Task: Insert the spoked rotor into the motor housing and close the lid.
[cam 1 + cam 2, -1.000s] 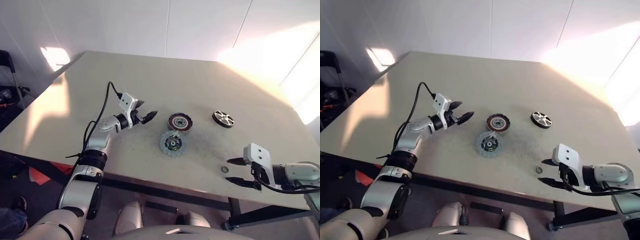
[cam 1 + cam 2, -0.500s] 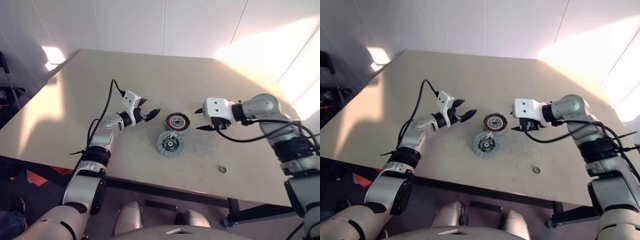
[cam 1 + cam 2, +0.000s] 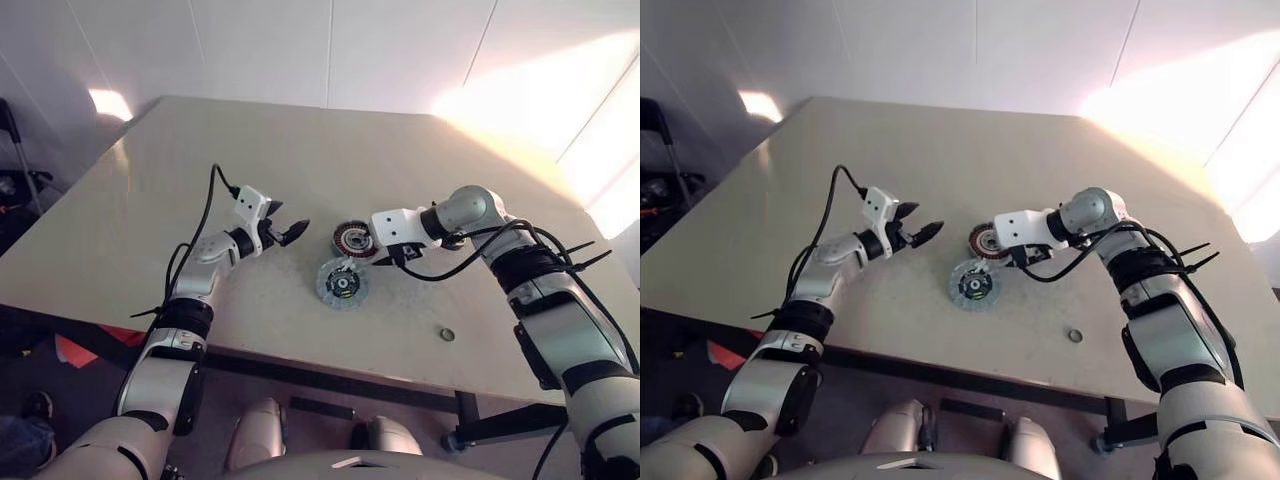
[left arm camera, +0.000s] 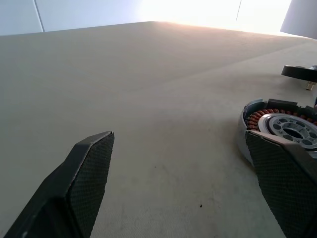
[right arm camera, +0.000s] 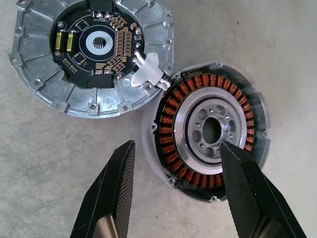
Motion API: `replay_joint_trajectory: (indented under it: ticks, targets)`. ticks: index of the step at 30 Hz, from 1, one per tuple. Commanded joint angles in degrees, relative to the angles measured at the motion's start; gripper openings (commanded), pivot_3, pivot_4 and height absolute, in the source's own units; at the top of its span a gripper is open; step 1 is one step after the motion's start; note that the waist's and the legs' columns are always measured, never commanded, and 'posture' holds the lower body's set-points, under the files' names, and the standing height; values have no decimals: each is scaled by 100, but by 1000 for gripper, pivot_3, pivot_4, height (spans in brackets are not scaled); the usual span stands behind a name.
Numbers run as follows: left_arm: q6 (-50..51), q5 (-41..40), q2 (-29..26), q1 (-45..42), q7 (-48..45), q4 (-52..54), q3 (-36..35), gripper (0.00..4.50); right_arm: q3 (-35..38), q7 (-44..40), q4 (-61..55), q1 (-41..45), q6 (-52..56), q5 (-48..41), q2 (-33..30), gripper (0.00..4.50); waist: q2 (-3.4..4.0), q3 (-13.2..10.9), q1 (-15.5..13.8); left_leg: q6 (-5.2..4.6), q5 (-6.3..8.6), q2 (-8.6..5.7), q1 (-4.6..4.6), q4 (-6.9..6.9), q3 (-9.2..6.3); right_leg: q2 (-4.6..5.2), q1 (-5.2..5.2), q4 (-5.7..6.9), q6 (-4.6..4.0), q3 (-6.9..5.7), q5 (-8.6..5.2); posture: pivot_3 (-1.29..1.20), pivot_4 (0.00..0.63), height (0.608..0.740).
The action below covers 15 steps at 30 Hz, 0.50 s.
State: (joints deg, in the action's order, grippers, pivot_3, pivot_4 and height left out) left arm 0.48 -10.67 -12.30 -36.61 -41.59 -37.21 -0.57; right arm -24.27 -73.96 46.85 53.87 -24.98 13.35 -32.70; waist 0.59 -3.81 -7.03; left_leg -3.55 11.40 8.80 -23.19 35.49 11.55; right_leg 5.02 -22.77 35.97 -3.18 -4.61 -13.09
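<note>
The motor housing point(image 5: 174, 115) is a dark round cup with copper windings and a silver hub, sitting mid-table point(image 3: 350, 238). Touching it on the near side is the lid point(image 3: 343, 284), a grey ribbed disc with a black board at its centre point(image 5: 39, 79). My right gripper point(image 5: 178, 148) hovers open over the housing, one finger above the hub and the other above bare table. My left gripper point(image 3: 290, 218) is open and level, left of the housing with nothing between its fingers point(image 4: 89, 173). The spoked rotor is partly hidden behind my right arm.
A small metal washer point(image 3: 447, 334) lies near the table's front right edge. A short white connector point(image 5: 148, 74) joins lid and housing. The beige table point(image 3: 200, 170) ends close in front of me, and a black cable trails from my left wrist.
My right arm swung up from the table's front right edge, forward and left, and now hovers over the housing pointing down. The left arm, housing and lid stayed put.
</note>
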Motion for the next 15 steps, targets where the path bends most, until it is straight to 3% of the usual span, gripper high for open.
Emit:
replay_joint_trajectory:
  ticks: [1,14,15]
  targets:
    - [-69,-58,-8,-11,49,306,-72,4500,-65,178,378,423,-285,210,188,3015,0,0,9,2,-1,1,3,0,0,-1,2,1,-1,0,0,0,0,740]
    - [69,-72,-92,128,107,580,-88,4500,-232,430,1750,860,-566,769,752,3015,-1,-1,23,4,-3,3,0,-2,1,-3,-6,7,-2,0,1,0,0,740]
    - [75,-71,-97,129,114,587,-88,4500,-225,387,1791,867,-557,770,764,2841,-1,-1,23,4,-3,3,0,-2,1,-2,-5,8,-2,0,1,0,0,740]
